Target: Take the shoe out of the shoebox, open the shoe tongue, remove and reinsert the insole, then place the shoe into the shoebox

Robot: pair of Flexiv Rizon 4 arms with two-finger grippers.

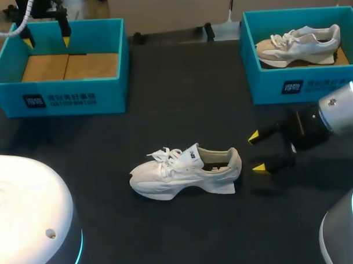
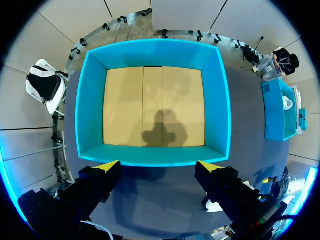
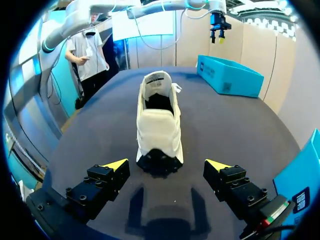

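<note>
White mesh and suede, the sneaker (image 1: 186, 173) stands upright on its sole in the middle of the dark table (image 1: 181, 108), outside both boxes, with its toe toward my left side and its heel (image 3: 159, 161) toward my right pincer (image 1: 256, 152). That pincer is released. Its yellow tips are spread wide and held low, just beside the heel without touching it. From its wrist camera the heel sits just ahead of the gap between the fingers, so I judge it is lined up to steady the shoe from behind while the tongue (image 1: 192, 156) or insole is worked. The tongue rises above the loose laces (image 1: 164, 155) and the mouth of the shoe is dark, so I cannot tell whether the insole is seated inside. My left pincer (image 1: 47, 41) hangs well apart from the shoe, above the empty teal shoebox (image 1: 105, 94) at the far left. It is also released with fingers wide, looking straight down at the bare cardboard floor (image 2: 152, 105). I take this as parking it clear of the work and over the place where the shoe belongs. A second teal shoebox (image 1: 267, 85) at the far right holds another pale sneaker (image 1: 298, 44), and neither pincer is reaching for it. As things lie, the shoe is out of its box and not yet back in it.
</note>
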